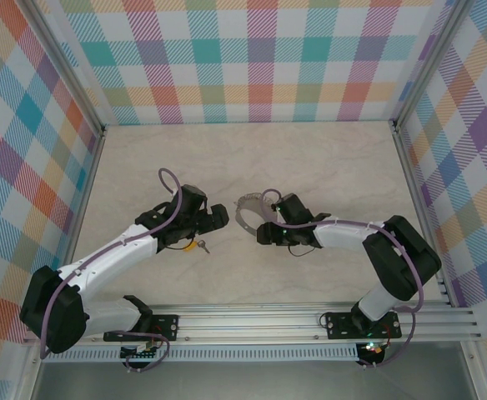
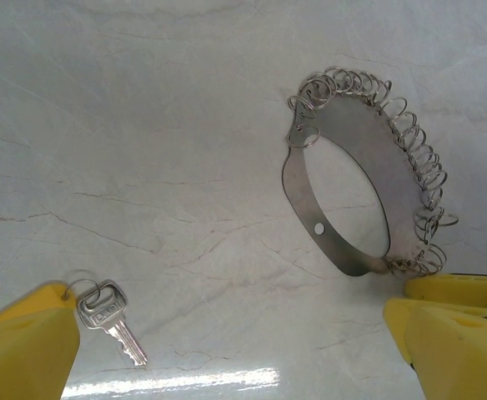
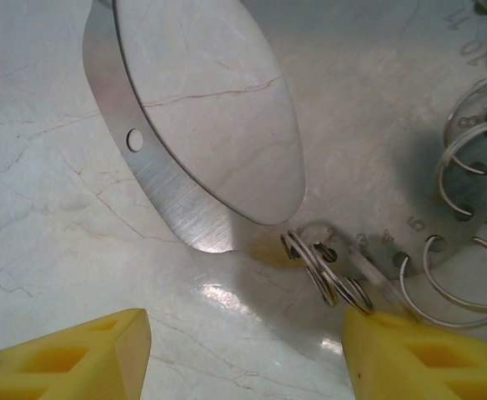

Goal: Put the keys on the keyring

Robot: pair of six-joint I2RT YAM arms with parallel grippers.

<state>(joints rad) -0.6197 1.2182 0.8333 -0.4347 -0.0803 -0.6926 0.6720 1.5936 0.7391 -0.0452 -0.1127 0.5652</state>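
We are holding our left gripper (image 2: 243,354) wide apart with nothing between its fingers. The key (image 2: 110,317) is lying flat on the table (image 2: 143,125), just beside the left fingertip (image 2: 27,342). The keyring (image 2: 385,171), a metal band lined with small wire loops, is lying flat near our right gripper (image 3: 243,358). Its fingers are sitting partly apart, gripping nothing, with one tip right by the loops.
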